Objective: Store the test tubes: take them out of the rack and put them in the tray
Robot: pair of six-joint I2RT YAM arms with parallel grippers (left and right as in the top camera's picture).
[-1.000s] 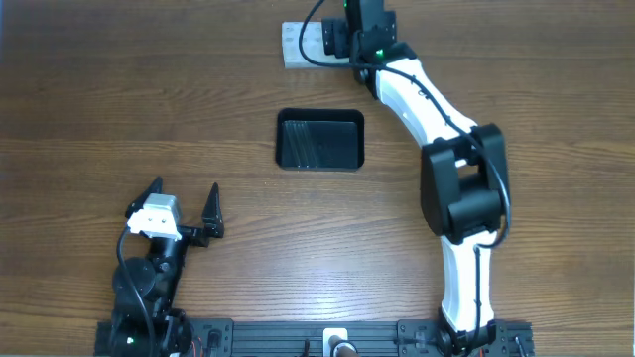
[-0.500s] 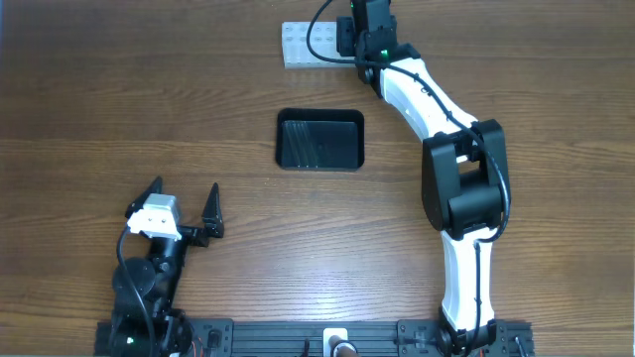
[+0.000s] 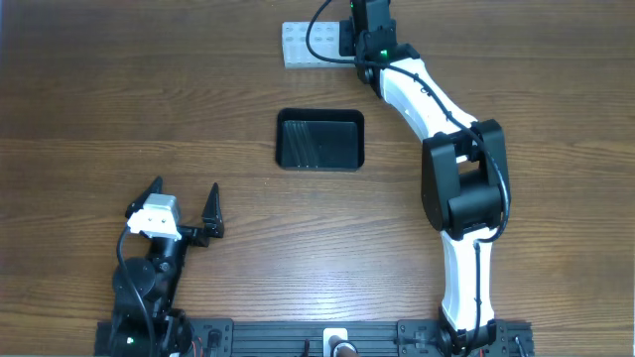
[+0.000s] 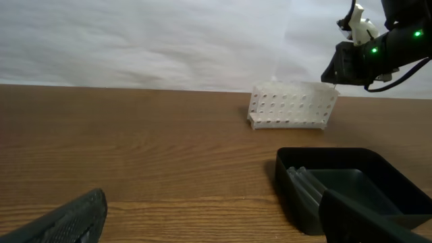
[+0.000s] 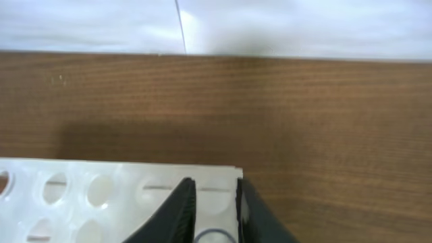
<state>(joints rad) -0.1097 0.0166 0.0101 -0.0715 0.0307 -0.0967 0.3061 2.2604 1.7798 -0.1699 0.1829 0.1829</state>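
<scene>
**Operator:** What is the state of the right gripper (image 5: 214, 192)?

**Technician:** The fingers are drawn narrow. The gripper stands directly over the end cell of the rack (image 5: 101, 196). The round mouth of a test tube (image 5: 213, 235) sits between the two fingers, and both appear to touch its rim. Treat the tube as held, but do not treat the hold as proven firm.

**Operator:** And the left gripper (image 3: 184, 190)?

**Technician:** It is spread wide and holds nothing. It sits well above the table (image 3: 99, 99), close to its own base. Rack and tray both lie ahead of it, well apart from its fingers.

**Operator:** Where is the tray relative to the working tool?

**Technician:** The tray (image 3: 281, 140) lies behind the right gripper, back toward the arms' bases and a little toward the left arm's side. It does not touch the rack. Stored tubes (image 4: 304, 182) already lie flat inside it.

**Operator:** How will the tube handle?

**Technician:** This is a judgement, not an observation.
1. The tube is clear and slender, so expect it to be light and rigid. Its wall is smooth and may slip between the pads.
2. Glass or plastic cannot be told, so assume it is brittle.
3. Take hold on the upper section just under the rim, with the pads on opposite sides. Use moderate force only.
4. Withdraw straight along the tube's own axis. A sideways load inside the cell could crack the tube or drag the light rack with it.
5. Lay it down alongside the stored tubes. Do not drop it.
</scene>
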